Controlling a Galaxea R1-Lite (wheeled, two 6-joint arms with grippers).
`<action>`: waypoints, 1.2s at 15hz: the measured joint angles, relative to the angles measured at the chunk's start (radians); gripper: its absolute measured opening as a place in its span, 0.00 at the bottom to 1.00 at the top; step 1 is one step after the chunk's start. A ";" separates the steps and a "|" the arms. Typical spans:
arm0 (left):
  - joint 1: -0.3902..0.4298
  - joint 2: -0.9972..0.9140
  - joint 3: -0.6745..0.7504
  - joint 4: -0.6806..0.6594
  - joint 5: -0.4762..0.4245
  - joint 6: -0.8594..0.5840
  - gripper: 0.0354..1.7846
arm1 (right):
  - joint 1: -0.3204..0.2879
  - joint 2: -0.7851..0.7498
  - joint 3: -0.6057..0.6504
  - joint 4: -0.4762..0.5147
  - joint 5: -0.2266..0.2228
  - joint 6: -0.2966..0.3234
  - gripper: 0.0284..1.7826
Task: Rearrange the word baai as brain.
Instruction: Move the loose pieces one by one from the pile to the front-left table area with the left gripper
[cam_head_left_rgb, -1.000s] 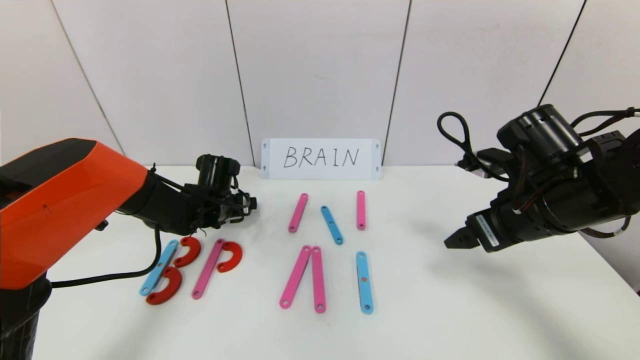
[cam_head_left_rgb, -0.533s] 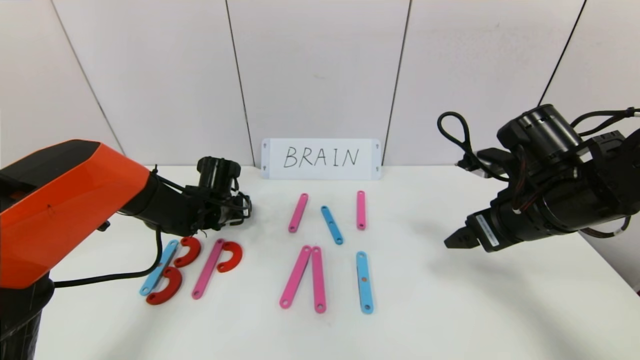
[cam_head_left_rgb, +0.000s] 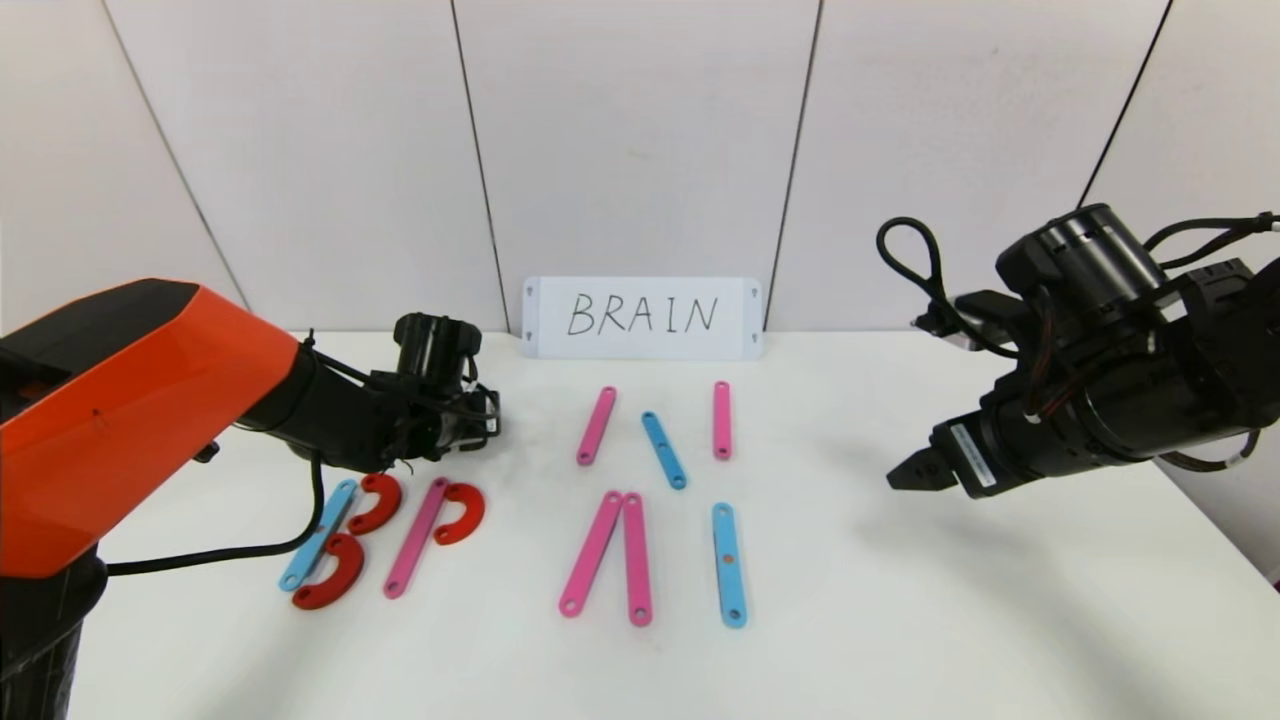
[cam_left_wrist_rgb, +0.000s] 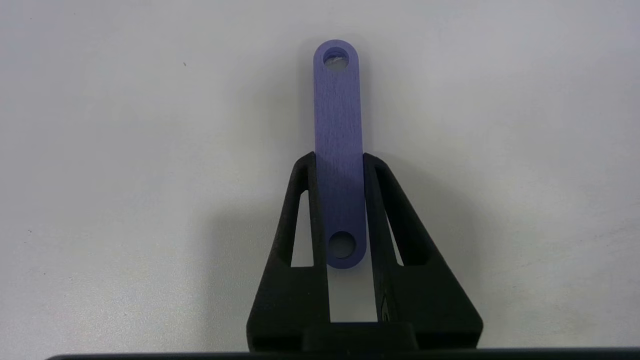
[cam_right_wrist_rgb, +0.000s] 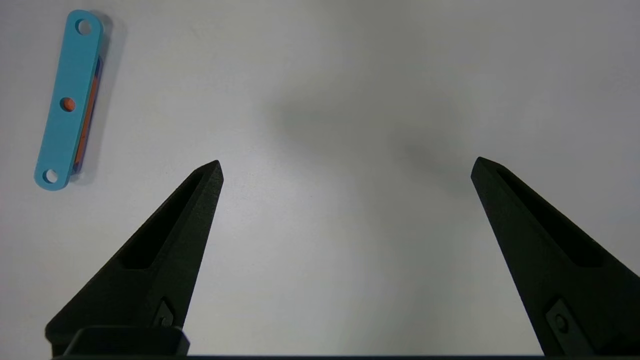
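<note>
Gripping purple strip (cam_left_wrist_rgb: 338, 150) between closed fingers, left gripper (cam_left_wrist_rgb: 339, 162) sits low over table (cam_head_left_rgb: 900, 620) behind R; right gripper (cam_right_wrist_rgb: 345, 170) hovers wide open, empty, right of blue strip (cam_right_wrist_rgb: 67, 100).

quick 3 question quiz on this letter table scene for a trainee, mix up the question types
1. True or false: the left gripper is closed on a purple strip.
2. Multiple choice: the right gripper is A) holding a pink strip, B) open with nothing between its fingers, C) closed on the white card.
3. Fill in: the white card at the back of the table reads ____.

Key: 1 true; 2 B; 3 BRAIN
</note>
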 joint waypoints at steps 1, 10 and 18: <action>0.000 -0.001 0.000 0.000 0.000 0.000 0.14 | 0.000 0.000 0.000 0.000 0.000 0.001 0.98; -0.008 -0.073 0.024 0.042 -0.002 -0.006 0.14 | 0.005 0.000 0.007 -0.003 0.001 0.000 0.98; -0.078 -0.291 0.156 0.201 0.034 -0.120 0.14 | 0.005 -0.019 0.007 -0.001 0.004 0.001 0.98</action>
